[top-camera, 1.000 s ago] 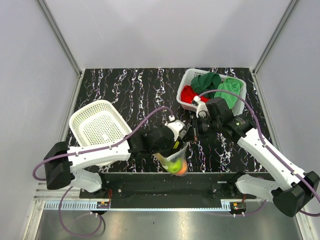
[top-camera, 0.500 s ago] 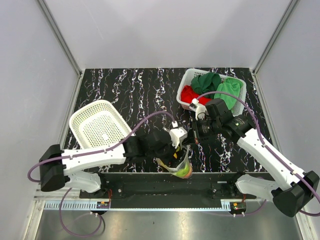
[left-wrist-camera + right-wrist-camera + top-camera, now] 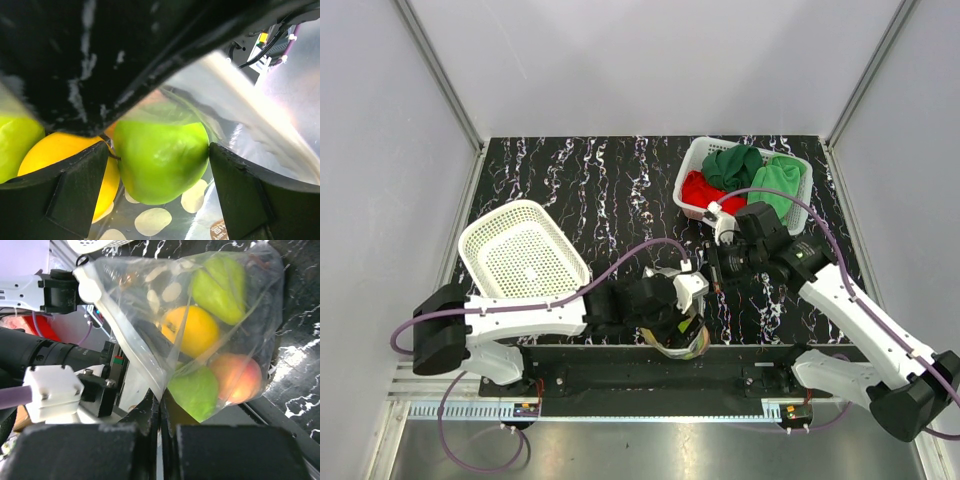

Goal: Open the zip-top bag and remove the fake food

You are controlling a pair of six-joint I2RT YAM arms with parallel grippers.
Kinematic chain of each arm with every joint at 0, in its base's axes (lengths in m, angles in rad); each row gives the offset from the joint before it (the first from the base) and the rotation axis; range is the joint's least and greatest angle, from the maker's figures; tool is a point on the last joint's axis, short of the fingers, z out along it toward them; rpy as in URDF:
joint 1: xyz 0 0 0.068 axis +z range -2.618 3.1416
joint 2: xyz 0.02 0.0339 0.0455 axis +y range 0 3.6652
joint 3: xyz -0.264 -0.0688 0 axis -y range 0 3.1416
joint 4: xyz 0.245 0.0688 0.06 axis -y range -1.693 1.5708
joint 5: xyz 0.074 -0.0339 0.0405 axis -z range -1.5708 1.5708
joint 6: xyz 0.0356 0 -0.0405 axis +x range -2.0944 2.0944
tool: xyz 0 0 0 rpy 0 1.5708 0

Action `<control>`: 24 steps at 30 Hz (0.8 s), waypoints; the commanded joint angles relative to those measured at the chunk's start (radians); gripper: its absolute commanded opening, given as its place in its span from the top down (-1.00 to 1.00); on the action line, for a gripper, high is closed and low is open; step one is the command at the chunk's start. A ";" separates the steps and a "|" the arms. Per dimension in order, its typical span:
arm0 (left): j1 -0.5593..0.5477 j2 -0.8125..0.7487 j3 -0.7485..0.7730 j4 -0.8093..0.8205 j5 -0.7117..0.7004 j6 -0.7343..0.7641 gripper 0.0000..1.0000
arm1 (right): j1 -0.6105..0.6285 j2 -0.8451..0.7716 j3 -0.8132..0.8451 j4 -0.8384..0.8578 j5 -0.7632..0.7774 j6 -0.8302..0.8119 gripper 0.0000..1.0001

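Baskets stand on either side of the work. A white basket (image 3: 472, 243) sits well to the left on the table (image 3: 580, 180), and a second basket (image 3: 686, 180) at the far right holds a red cloth (image 3: 700, 190) and green cloths (image 3: 735, 162). Both are well apart from the zip-top bag (image 3: 150, 300), which sits at the table's near edge between my arms.

From above, my left gripper (image 3: 159, 172) hides most of the bag. My right gripper (image 3: 161, 412) is clenched on the bag's rim, the film pinched flat. The bag's long axis runs from that pinch to its rounded bottom, where the fake food (image 3: 222, 287) is bunched, including a lemon (image 3: 192, 330) and a peach (image 3: 239, 376). My left fingers (image 3: 75, 190) stand wide on either side of a green apple (image 3: 165, 150), close against it. I cannot tell whether they press it.
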 commanded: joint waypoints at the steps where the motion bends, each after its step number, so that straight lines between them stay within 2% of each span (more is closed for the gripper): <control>1: -0.018 0.039 -0.033 0.044 0.046 0.025 -0.70 | 0.003 -0.038 0.001 0.068 0.043 0.010 1.00; 5: -0.016 0.054 -0.036 0.039 -0.003 0.011 -0.26 | 0.003 -0.058 -0.017 0.068 0.079 0.016 1.00; 6: -0.015 0.048 -0.034 0.036 -0.036 0.004 0.04 | 0.001 -0.061 -0.022 0.071 0.083 0.019 1.00; 9: -0.016 -0.008 -0.036 0.033 -0.098 0.000 0.31 | 0.003 -0.076 -0.042 0.074 0.099 0.029 1.00; 12: -0.016 -0.079 -0.030 0.023 -0.179 0.005 0.50 | 0.001 -0.096 -0.063 0.085 0.105 0.036 1.00; 13: -0.016 -0.097 -0.025 0.013 -0.190 0.008 0.72 | 0.003 -0.104 -0.069 0.085 0.109 0.039 1.00; 16: -0.018 -0.154 -0.014 0.003 -0.227 0.013 1.00 | 0.004 -0.116 -0.079 0.089 0.126 0.043 1.00; 22: -0.016 -0.235 -0.005 -0.011 -0.316 0.011 1.00 | 0.003 -0.121 -0.092 0.103 0.149 0.039 1.00; 24: -0.016 -0.251 -0.002 -0.023 -0.401 -0.012 1.00 | 0.003 -0.119 -0.095 0.108 0.155 0.036 1.00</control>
